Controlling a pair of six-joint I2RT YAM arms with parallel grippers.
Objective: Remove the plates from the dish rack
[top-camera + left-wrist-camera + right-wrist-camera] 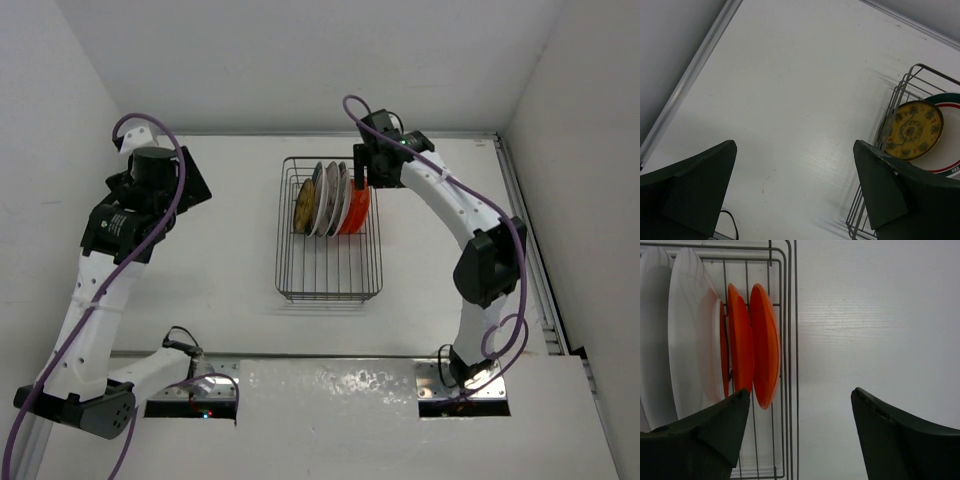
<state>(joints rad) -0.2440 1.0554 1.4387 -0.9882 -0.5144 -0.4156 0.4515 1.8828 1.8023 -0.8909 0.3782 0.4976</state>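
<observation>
**Right gripper poised beside the orange plates, jaws wide**

The right gripper (800, 394) hangs over the far right corner of the dish rack (329, 270). Its fingers are spread wide and hold nothing. In the right wrist view, the outermost orange plate (766, 350) stands on edge just inside the rack's side wire, off toward the gripper's left finger rather than centred between the two. The gripper's midline sits over the wire and the bare table (875, 330) outside it.

The plate's thin edge points along the gripper's reach, and its faces run parallel to the finger pads, so closing would pinch across its thickness. My judgement is that the coming move is a small sideways shift toward the rack, then a descent so that the fingers straddle the rim.

A second orange plate (740, 352) stands close behind the first, leaving a narrow gap for the inner finger. Beyond these stand the white plates (687, 340), all upright and edge-on.

The left gripper (794, 145) is also wide apart and holding nothing. It is well apart from the rack, which lies off to the side of its right finger. That view shows a yellow patterned plate (912, 131) at the rack's near side. The right arm is clearly the nearer one.
</observation>
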